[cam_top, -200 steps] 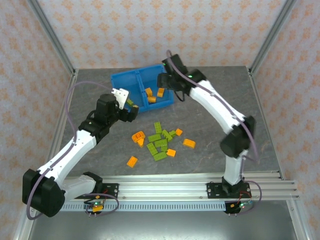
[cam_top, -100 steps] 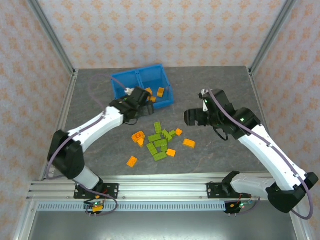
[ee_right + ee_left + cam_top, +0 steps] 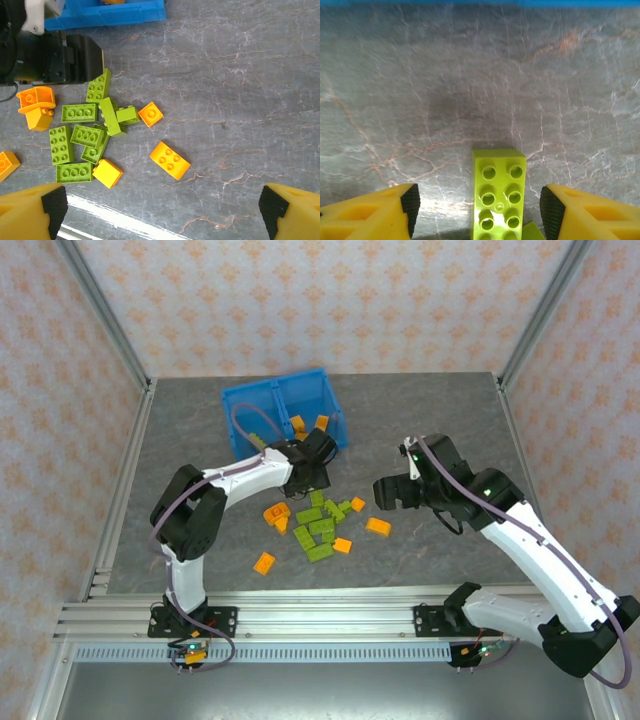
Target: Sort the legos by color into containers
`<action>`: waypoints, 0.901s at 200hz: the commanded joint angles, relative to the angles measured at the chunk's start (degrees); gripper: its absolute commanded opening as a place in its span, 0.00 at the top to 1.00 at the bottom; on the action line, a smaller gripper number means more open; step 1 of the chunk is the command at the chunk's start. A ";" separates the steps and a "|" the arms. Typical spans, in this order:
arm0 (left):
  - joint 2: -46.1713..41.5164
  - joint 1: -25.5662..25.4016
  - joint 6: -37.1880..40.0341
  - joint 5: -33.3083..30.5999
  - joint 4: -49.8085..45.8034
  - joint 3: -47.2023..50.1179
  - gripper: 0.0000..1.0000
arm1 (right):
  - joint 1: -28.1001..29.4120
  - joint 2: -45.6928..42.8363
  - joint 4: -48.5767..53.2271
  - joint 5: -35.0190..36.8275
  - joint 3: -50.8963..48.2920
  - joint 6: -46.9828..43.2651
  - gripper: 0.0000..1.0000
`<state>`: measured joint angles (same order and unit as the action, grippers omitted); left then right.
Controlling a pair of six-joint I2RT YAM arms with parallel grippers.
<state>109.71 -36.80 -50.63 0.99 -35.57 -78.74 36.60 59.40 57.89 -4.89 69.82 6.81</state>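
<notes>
My left gripper [image 3: 477, 207] is open and low over the table, its yellow fingers [image 3: 380, 212] on either side of a lime green brick [image 3: 498, 195] without touching it. From above, this gripper [image 3: 314, 478] sits at the far end of the lego pile [image 3: 320, 525], just in front of the blue bin [image 3: 255, 400]. Orange bricks [image 3: 320, 423] lie in the bin's right compartment. My right gripper [image 3: 160, 210] is open and empty, hovering above an orange brick [image 3: 170, 160] at the pile's right side [image 3: 378, 527].
Green and orange bricks are scattered mid-table, with a lone orange one [image 3: 264, 562] nearer the front. The left gripper's dark body [image 3: 65, 60] stands against the pile's far-left edge. Bare grey table [image 3: 440, 420] lies to the right and behind.
The left gripper came off the bin and dropped to the near green brick at the pile's top. The right arm swung from the bin to the pile's right side and lowered slightly.
</notes>
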 commanded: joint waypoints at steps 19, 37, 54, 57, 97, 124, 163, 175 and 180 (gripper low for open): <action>4.39 -1.69 -0.52 1.47 -0.38 -2.65 0.37 | 0.14 -1.08 0.17 1.58 -0.74 -1.55 0.01; 6.02 -1.90 -0.63 0.99 0.28 -2.39 0.41 | 0.16 -1.22 0.70 2.68 -0.75 -1.40 0.01; 7.28 -1.94 -0.68 0.01 0.24 -1.98 0.46 | 0.14 -1.71 1.17 3.69 -0.70 -1.43 0.01; 7.42 -1.88 -0.64 -0.07 0.35 -1.83 0.48 | 0.18 -1.80 1.29 3.74 -0.66 -1.37 0.01; 6.52 -1.86 -1.00 -1.33 1.99 1.12 0.63 | 0.14 -2.09 2.16 4.22 1.26 -1.04 0.01; 3.95 -0.40 2.34 -1.20 1.47 0.10 0.63 | 0.14 -2.01 1.29 0.83 1.67 -0.27 0.01; -4.39 6.34 8.66 -3.30 -2.38 -4.87 0.63 | 0.22 -2.09 -0.22 -5.84 2.63 1.33 0.01; -6.36 8.58 10.86 -5.01 -3.80 -7.09 0.63 | 0.18 -2.26 -0.47 -6.34 2.95 1.87 0.01; -6.95 9.59 11.79 -5.78 -4.16 -7.92 0.63 | 0.14 -2.35 -0.64 -6.45 2.96 2.13 0.01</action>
<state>110.24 -31.22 -44.73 0.58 -36.69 -81.10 36.60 58.06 58.39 -8.49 70.65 7.31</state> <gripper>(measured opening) 0.375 0.993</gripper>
